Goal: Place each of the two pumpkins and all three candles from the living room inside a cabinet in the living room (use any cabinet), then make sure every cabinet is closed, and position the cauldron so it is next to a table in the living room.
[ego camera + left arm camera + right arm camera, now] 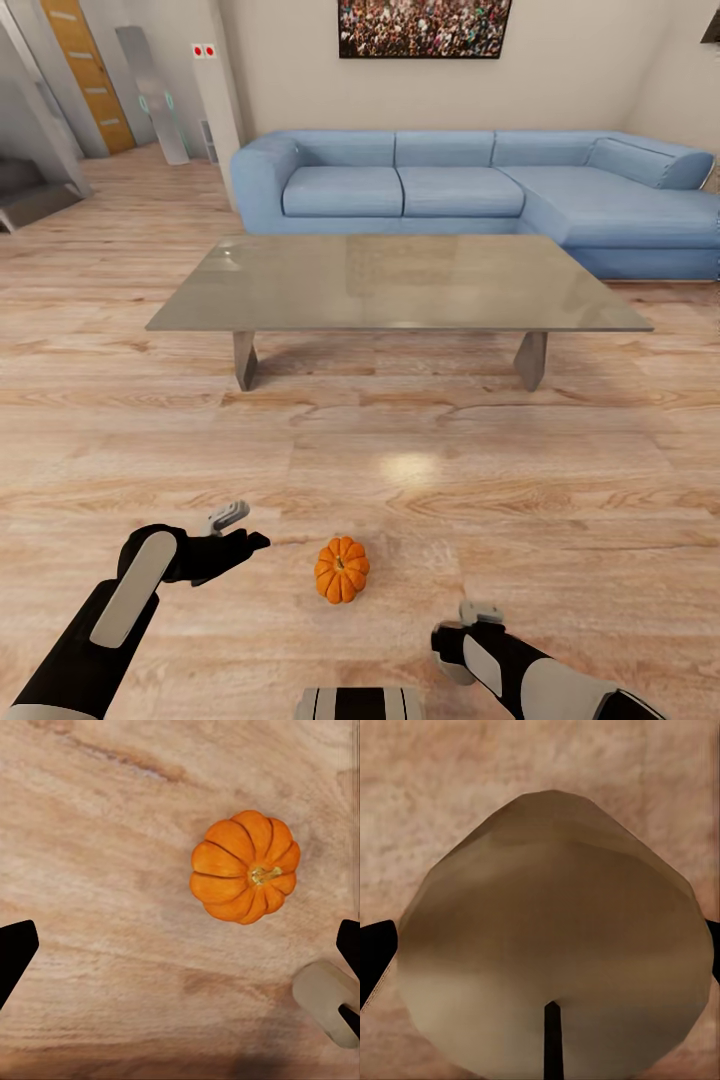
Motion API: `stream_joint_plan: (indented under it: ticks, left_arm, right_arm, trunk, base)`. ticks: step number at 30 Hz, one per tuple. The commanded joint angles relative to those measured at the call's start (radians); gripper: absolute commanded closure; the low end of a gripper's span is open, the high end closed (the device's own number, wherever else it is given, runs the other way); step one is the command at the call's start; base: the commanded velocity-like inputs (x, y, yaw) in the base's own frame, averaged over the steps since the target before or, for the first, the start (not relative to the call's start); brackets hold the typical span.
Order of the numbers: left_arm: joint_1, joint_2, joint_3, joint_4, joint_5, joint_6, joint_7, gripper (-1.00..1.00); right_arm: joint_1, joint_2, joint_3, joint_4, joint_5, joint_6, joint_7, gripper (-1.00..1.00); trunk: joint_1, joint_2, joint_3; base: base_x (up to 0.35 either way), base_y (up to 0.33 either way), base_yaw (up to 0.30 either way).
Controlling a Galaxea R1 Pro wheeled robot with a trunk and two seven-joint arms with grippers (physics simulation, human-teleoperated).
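PROGRESS early | pumpkin (342,569) loose on wooden floor (400,470), uncabineted | left gripper (235,528) jaws spread, empty | right gripper (470,625) apparently clamps candle (551,945) | coffee table (400,285) bare

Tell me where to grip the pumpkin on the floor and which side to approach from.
Grip the pumpkin across its ribbed sides, probably coming down from above with the left gripper: it lies alone on the bare floor, stem tilted sideways, leaving the round flanks free.

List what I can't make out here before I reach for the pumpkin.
Right gripper: open or shut unclear, head view, its own wrist covers the fingers.
Pale beige shape: right wrist view, too close to identify; hides the floor beyond.
Sofa: head view, right end cut off by the edge.
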Motion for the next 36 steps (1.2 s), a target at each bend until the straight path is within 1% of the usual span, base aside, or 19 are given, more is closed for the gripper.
stream_joint_plan:
  ticks: [1, 12, 17, 28, 32, 36]
  left_arm:
    - [0.000, 0.001, -0.002, -0.001, 0.010, 0.000, 0.010, -1.00]
    - [0.000, -0.001, -0.008, 0.000, 0.010, 0.000, 0.010, -1.00]
    - [0.000, -0.001, -0.009, 0.001, 0.010, 0.000, 0.010, -1.00]
    - [0.000, 0.000, -0.010, 0.006, 0.010, 0.000, 0.012, -1.00]
    - [0.000, 0.000, -0.009, 0.009, 0.010, 0.000, 0.012, -1.00]
    - [0.000, 0.002, -0.007, 0.009, 0.010, 0.000, 0.012, -1.00]
  right_arm:
    - [0.000, 0.000, 0.008, -0.002, -0.009, 0.005, -0.006, 1.00]
    - [0.000, 0.000, 0.007, -0.003, -0.009, 0.003, -0.007, 1.00]
    - [0.000, -0.002, 0.006, -0.003, -0.011, -0.039, -0.007, 1.00]
    - [0.000, -0.002, 0.005, -0.004, -0.018, -0.049, -0.007, 1.00]
    - [0.000, -0.002, 0.005, -0.004, -0.022, -0.079, -0.007, 1.00]
    - [0.000, -0.002, 0.005, -0.004, -0.022, -0.090, -0.008, 1.00]
  trunk:
    - [-0.001, 0.000, 0.003]
    - [-0.006, 0.003, 0.046]
    - [-0.008, 0.004, 0.065]
    - [-0.013, 0.006, 0.108]
    - [-0.015, 0.007, 0.123]
    - [-0.016, 0.008, 0.139]
  base:
    - [0.000, 0.000, 0.000]
    - [0.000, 0.000, 0.000]
    - [0.000, 0.000, 0.000]
    - [0.000, 0.000, 0.000]
    - [0.000, 0.000, 0.000]
    - [0.000, 0.000, 0.000]
